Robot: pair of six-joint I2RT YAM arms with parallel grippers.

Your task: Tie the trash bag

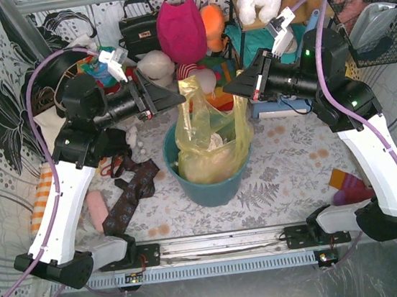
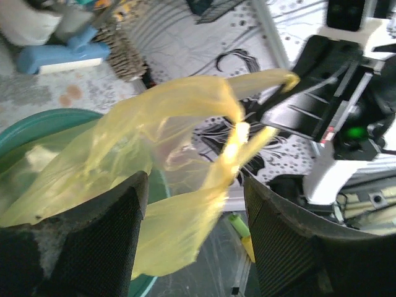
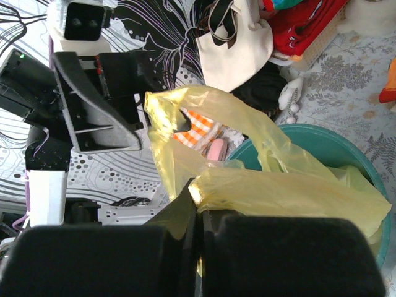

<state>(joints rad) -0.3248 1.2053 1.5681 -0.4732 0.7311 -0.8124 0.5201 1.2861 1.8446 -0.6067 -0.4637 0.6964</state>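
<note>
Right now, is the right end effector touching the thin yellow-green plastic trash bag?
Touching. Right wrist view: right end effector pinches a fold of the trash bag.

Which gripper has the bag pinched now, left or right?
The right gripper: its fingers are shut on the trash bag. The left gripper has its fingers wide apart, with plastic merely passing between them.

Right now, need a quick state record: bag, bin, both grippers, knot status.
bag: trash bag, yellow-green, sits in the bin, handles pulled up
bin: teal bin, upright at mid-table between the arms
left gripper: open, bag plastic hangs between its fingers
right gripper: shut on a bag handle
knot: no finished knot visible
nearby: cream tote bag left of the bin, apart from the bag
</note>
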